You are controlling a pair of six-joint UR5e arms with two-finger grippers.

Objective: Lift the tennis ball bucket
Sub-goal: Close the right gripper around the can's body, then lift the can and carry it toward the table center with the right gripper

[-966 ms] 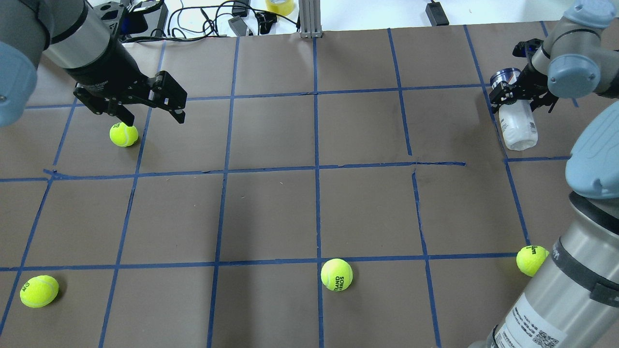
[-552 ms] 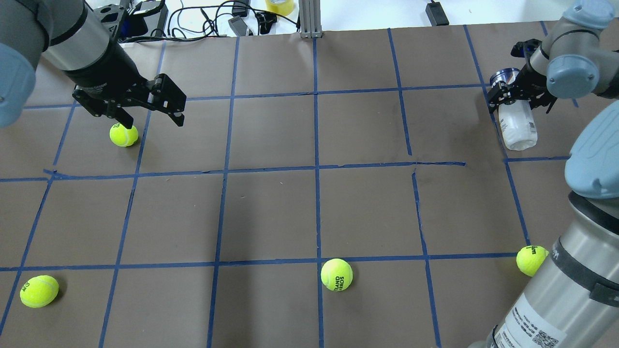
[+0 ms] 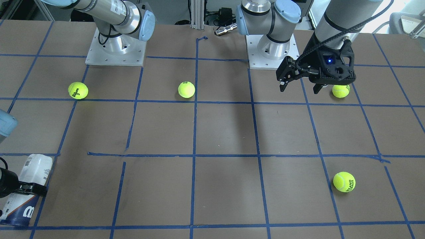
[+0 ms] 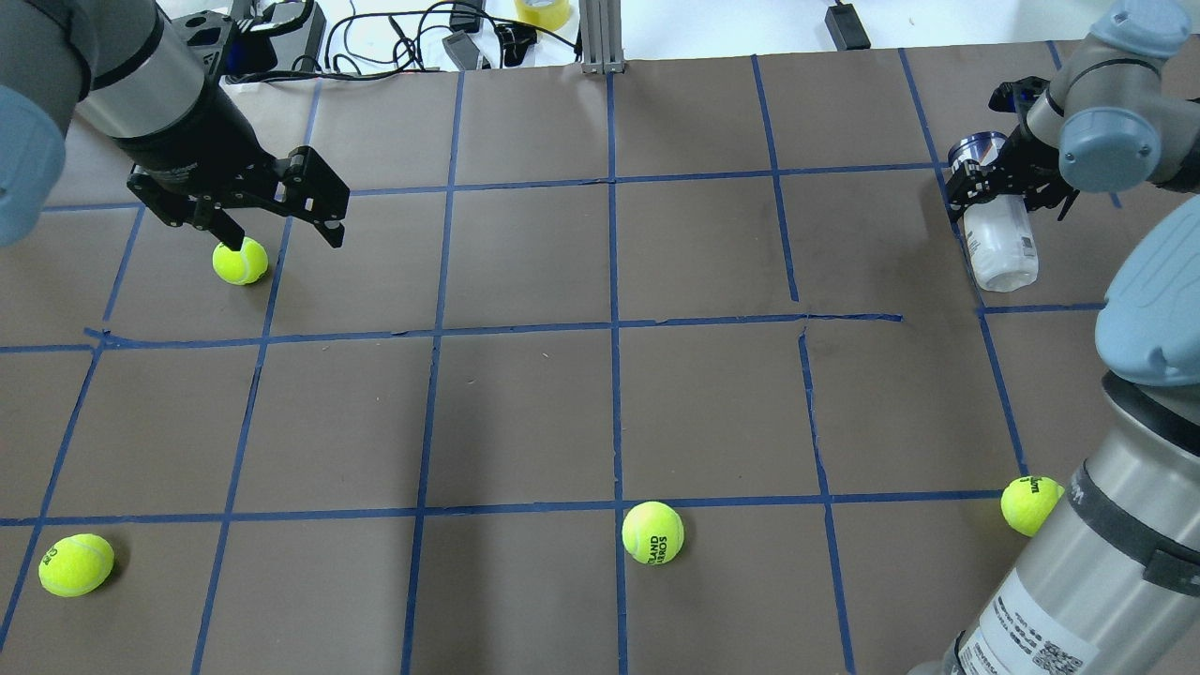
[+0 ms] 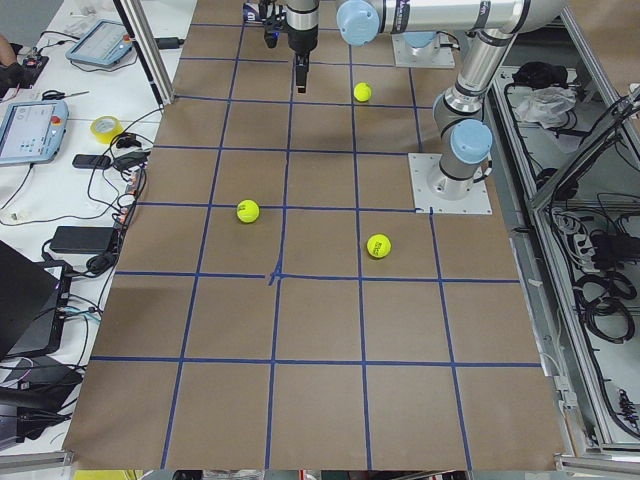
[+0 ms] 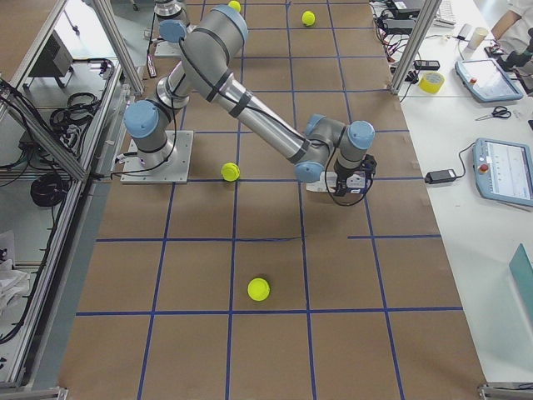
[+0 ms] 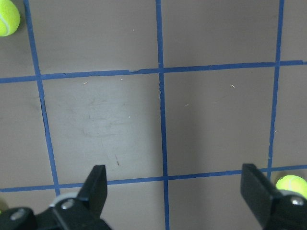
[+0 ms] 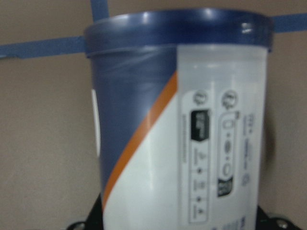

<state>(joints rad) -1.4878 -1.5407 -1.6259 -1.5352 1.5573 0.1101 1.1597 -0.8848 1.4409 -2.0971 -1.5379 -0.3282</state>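
Right gripper (image 4: pixel 998 185) is closing across the tennis ball bucket (image 4: pixel 1005 248) near its navy end, with the white body lying sideways beyond the fingers. I judge the grasp not yet made. Next I lift straight up, watching for droop. Left gripper (image 4: pixel 279 234) is wide open and empty.

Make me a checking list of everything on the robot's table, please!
Surface: table covered in brown paper with a blue tape grid.
Job's things: tennis ball bucket on its side at the robot's right; cannot tell whether it is lifted.
Clutter: four loose tennis balls spread over the table.
Grippers: left claw open and empty; right claw closing on the tennis ball bucket near its navy end.
Cables: black cables tangled beyond the table's far edge.
Surroundings: yellow tape roll, metal post, teach pendants on a side bench.
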